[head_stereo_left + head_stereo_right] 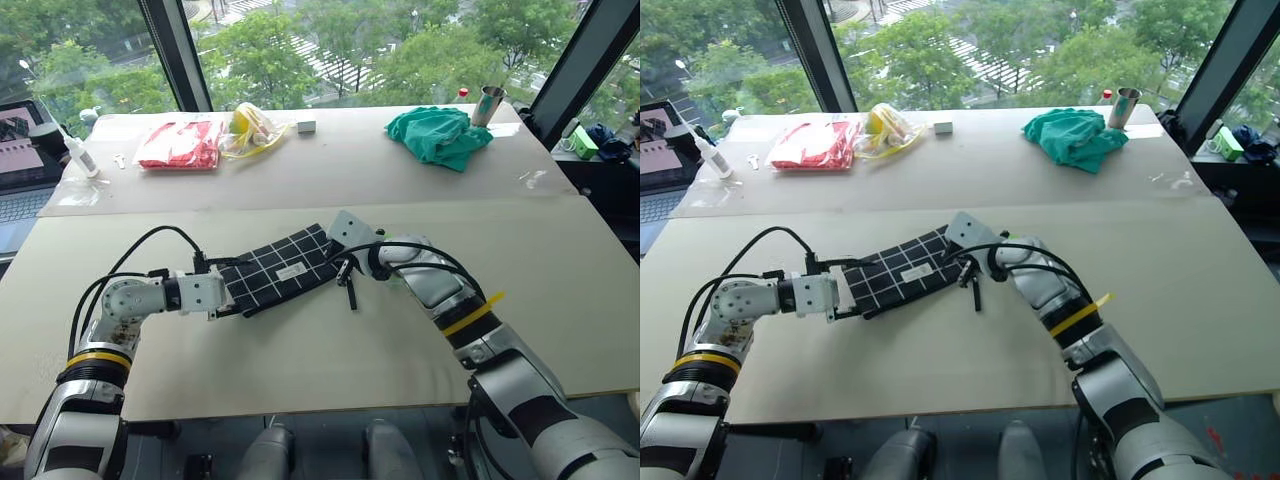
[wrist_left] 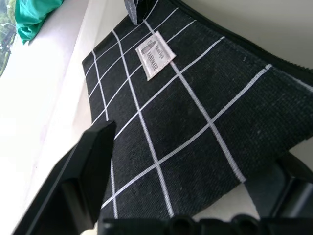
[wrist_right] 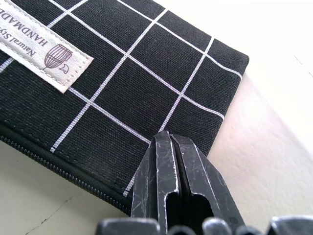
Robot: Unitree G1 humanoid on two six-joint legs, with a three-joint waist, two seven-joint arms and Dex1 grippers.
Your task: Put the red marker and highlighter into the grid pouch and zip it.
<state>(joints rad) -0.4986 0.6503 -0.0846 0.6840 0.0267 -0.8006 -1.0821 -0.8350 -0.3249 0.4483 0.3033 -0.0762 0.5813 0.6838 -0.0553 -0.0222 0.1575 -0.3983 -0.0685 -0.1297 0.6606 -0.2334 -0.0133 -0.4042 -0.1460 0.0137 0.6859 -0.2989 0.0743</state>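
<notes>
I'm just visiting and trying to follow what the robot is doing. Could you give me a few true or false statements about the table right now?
1. The grid pouch lies on the near table between the two grippers. True.
2. The right gripper has its fingers spread wide open. False: they are pressed shut at the pouch's zipper edge.
3. A green cloth lies on the far table beside a metal cup. True.
4. The red plastic bag sits on top of the pouch. False: it lies on the far table.
5. The pouch carries a small white label. True.
</notes>
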